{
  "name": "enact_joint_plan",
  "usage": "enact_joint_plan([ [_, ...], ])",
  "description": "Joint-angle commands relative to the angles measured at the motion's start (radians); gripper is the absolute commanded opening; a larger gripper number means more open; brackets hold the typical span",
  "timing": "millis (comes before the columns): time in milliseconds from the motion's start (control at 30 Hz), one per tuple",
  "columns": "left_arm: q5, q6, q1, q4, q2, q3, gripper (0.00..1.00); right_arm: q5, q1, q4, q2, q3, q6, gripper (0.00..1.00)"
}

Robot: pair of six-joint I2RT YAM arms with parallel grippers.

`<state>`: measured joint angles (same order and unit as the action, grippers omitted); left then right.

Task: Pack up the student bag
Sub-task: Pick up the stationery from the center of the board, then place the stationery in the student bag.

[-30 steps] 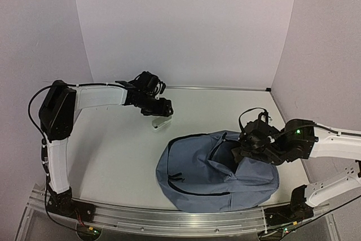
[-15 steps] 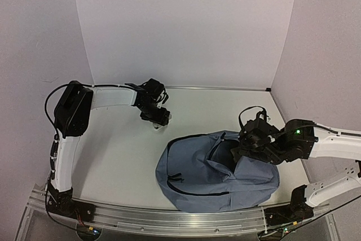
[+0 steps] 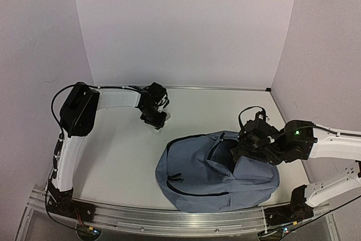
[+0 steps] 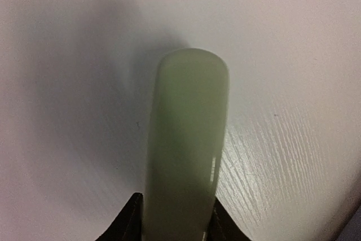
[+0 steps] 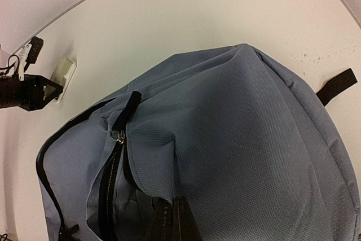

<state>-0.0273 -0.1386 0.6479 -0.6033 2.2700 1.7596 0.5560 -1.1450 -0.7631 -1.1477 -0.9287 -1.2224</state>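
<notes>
Here, left gripper [image 3: 157, 121] snug on pale bar [image 4: 186, 139] (right gripper [image 5: 172, 221] tight on student bag [image 3: 197, 179]).

In the left wrist view a pale green object [image 4: 186, 145] is showing blurred and running off the frame at 6 o'clock. The left gripper [image 4: 177, 227] is barely peeking in there, its hold unreadable. The right gripper [image 5: 172, 221] is sitting buried in student bag [image 5: 225, 139] folds at 6 o'clock, its fingertips hidden.

The left end effector [image 3: 158, 118] has dropped to the counter [image 3: 113, 150] and narrowed its jaws onto the pale green bar [image 4: 186, 139], now pinched between its fingers [image 4: 131, 223].
</notes>
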Motion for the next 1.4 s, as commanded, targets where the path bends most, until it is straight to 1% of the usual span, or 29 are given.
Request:
enact_joint_plan([
  [0,0.001,0.001,-0.002,-0.010,-0.040,0.006,0.26,0.033,0.002,0.035,0.017,-0.009,-0.003,0.00],
  [133,0.024,-0.014,-0.003,0.037,-0.088,-0.054,0.15,0.035,0.001,0.043,0.009,-0.023,0.005,0.00],
  [200,0.062,-0.035,-0.003,0.068,-0.122,-0.085,0.11,0.033,0.002,0.049,0.004,-0.031,0.010,0.00],
  [267,0.082,-0.059,-0.003,0.087,-0.152,-0.109,0.09,0.028,0.002,0.061,0.000,-0.041,0.021,0.00],
  [400,0.118,-0.119,-0.004,0.133,-0.234,-0.165,0.08,-0.005,0.002,0.117,0.003,-0.057,0.076,0.00],
  [600,0.194,-0.239,-0.004,0.200,-0.422,-0.264,0.07,-0.116,0.002,0.332,-0.019,-0.081,0.210,0.00],
  [700,0.290,-0.333,-0.001,0.278,-0.528,-0.365,0.07,-0.150,0.001,0.402,-0.064,-0.108,0.253,0.00],
  [800,0.390,-0.428,0.009,0.364,-0.634,-0.460,0.07,-0.150,-0.001,0.439,-0.112,-0.137,0.275,0.00],
  [900,0.474,-0.512,0.033,0.409,-0.716,-0.544,0.07,-0.144,-0.001,0.470,-0.131,-0.152,0.286,0.00],
  [1033,0.573,-0.596,0.103,0.446,-0.758,-0.603,0.07,-0.146,-0.001,0.520,-0.150,-0.158,0.303,0.00],
  [1167,0.626,-0.651,0.187,0.457,-0.756,-0.624,0.07,-0.135,0.000,0.524,-0.164,-0.152,0.288,0.00],
  [1367,0.695,-0.761,0.222,0.570,-0.793,-0.721,0.07,-0.123,0.001,0.530,-0.135,-0.102,0.245,0.00],
])
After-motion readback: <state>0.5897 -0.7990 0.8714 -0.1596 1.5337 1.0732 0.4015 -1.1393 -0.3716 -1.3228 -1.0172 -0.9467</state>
